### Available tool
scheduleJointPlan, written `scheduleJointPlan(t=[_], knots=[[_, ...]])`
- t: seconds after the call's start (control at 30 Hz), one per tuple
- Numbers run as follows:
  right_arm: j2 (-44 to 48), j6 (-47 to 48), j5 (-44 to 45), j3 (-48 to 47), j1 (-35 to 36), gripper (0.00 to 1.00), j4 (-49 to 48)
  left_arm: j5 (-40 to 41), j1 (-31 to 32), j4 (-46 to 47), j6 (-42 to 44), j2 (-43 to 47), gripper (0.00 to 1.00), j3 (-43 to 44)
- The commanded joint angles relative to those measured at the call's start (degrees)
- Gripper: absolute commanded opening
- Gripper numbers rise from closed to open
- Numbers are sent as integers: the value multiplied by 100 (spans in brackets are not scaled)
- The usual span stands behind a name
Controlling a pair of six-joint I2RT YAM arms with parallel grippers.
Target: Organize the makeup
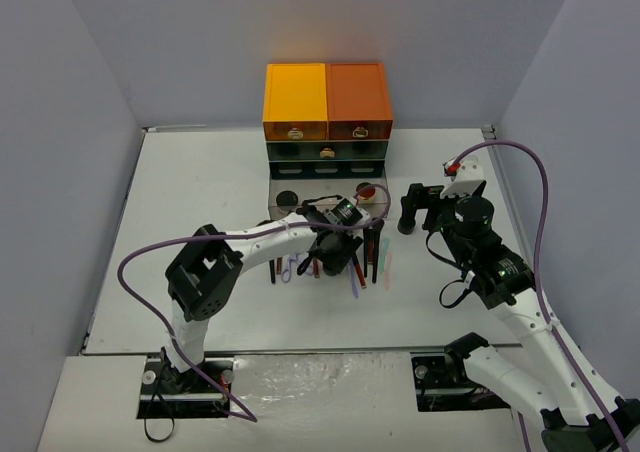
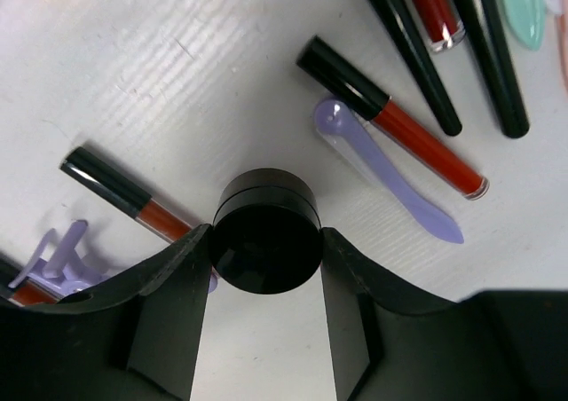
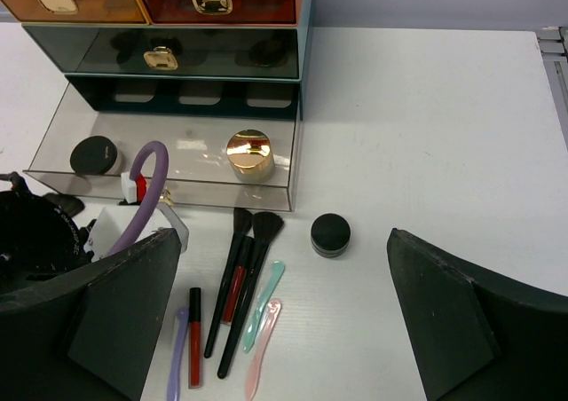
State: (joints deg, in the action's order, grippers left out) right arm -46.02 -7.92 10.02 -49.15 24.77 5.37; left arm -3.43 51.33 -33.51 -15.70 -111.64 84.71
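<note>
- on the desk [image 1: 190,192], just in front of the open drawer [image 3: 53,163], the left gripper [image 2: 264,252] is clamping a black round jar [image 2: 266,216], with both jaws pressing against opposite sides of it
- the jar is standing upright on the desk surface
- a purple stick [image 2: 383,172] is lying flat just beside that jar, running alongside a red-black pencil [image 2: 392,119]
- a second red-black pencil [image 2: 124,193] is lying on the jar's other side, its far end disappearing behind the jaw
- a purple curler [image 2: 55,261] is showing at the edge of the left wrist view, partly hidden by the gripper
- the right gripper [image 3: 282,246] is hanging over the desk to the right of the cluster, its jaws standing wide apart and gripping nothing
- a second black round jar [image 3: 330,234] is sitting alone on the desk near the drawer's right front corner
- two black brushes [image 3: 232,281] are lying side by side, bristles pointing toward the drawer
- a mint stick [image 3: 264,296] is lying just beside them, and a pink stick [image 3: 263,349] is lying nearer the camera
- inside the drawer, a gold-lidded jar [image 3: 248,155] is sitting toward the right end and a third black round jar [image 3: 96,155] is sitting at the left end
- the drawer box [image 1: 325,102] is standing at the far side of the desk
</note>
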Motion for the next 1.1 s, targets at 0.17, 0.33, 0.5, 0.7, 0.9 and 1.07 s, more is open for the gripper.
scheduleJointPlan(t=[0.17, 0.33, 0.5, 0.7, 0.9, 1.07], knots=[[3, -28, 38, -85, -34, 100, -475, 827, -703, -913, -353, 219, 23, 2127], [3, -48, 53, -42, -34, 100, -475, 949, -1340, -566, -515, -131, 23, 2587], [-8, -41, 64, -53, -34, 100, -466, 764, -1710, -402, -448, -712, 24, 2912], [40, -34, 39, -47, -34, 100, -455, 492, -1828, -424, -192, -1252, 33, 3291], [-29, -109, 87, 0, -34, 100, -409, 533, -1828, -491, -127, -1332, 50, 3234], [-242, -425, 262, -34, -34, 100, -351, 544, -1863, -552, -118, -1342, 73, 3109]])
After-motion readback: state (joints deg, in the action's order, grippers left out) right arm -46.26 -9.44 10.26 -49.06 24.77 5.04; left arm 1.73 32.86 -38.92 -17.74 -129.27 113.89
